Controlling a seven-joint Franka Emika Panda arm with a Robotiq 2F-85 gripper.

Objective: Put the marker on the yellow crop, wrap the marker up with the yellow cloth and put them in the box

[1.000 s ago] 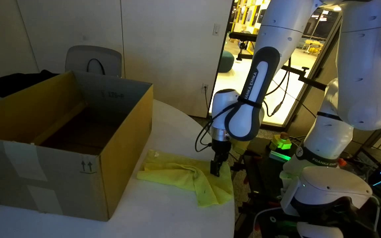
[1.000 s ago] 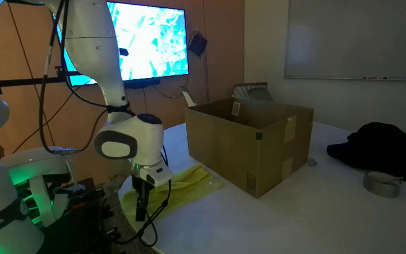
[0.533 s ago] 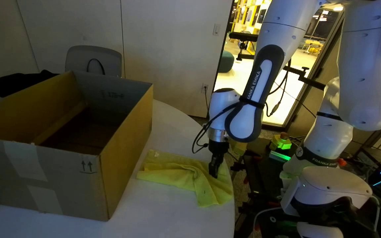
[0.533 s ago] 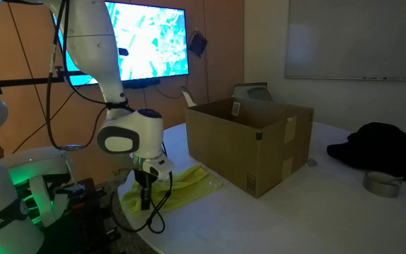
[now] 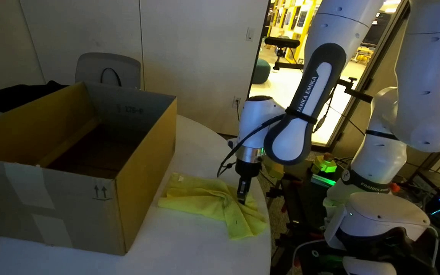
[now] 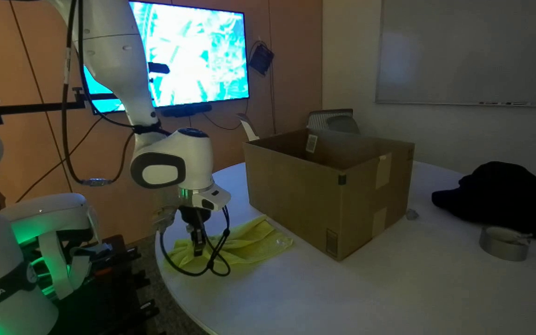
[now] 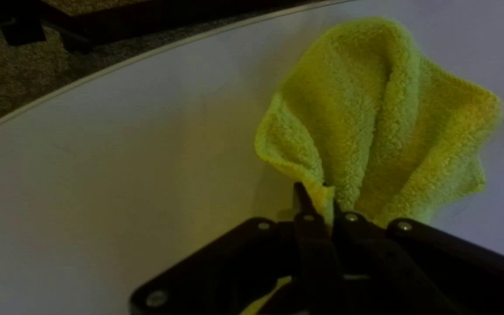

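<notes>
Yellow cloth (image 7: 376, 118) partly shifted, pinched by end effector (image 7: 318, 199).

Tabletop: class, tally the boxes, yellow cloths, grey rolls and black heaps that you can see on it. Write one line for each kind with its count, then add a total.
Cardboard box: 1
Yellow cloth: 1
Grey roll (looks like tape): 1
Black heap (cannot tell what it is): 1
Total: 4
</notes>
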